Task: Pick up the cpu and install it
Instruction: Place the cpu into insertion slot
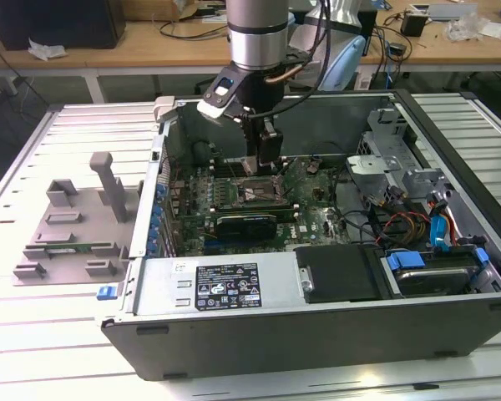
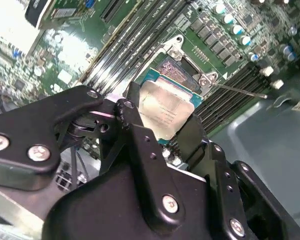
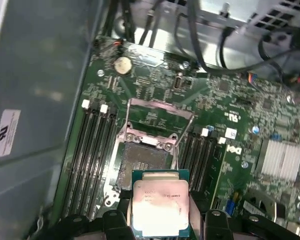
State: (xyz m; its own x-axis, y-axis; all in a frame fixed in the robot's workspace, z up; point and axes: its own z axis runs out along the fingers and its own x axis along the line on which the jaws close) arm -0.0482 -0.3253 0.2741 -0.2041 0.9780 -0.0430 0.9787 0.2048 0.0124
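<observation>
1. Since the cpu (image 3: 160, 206) hangs near the open socket (image 3: 144, 167), not yet seated, the step in hand looks like alignment. I judge it wants the cpu kept level, its edges square to the socket, and no force going down.
2. Closed to the cpu's width, the tool (image 2: 166, 125) grips it by two opposite edges, metal top towards the wrist cameras.
3. Both sit inside the case (image 1: 317, 334), over the board (image 1: 311, 219).
</observation>
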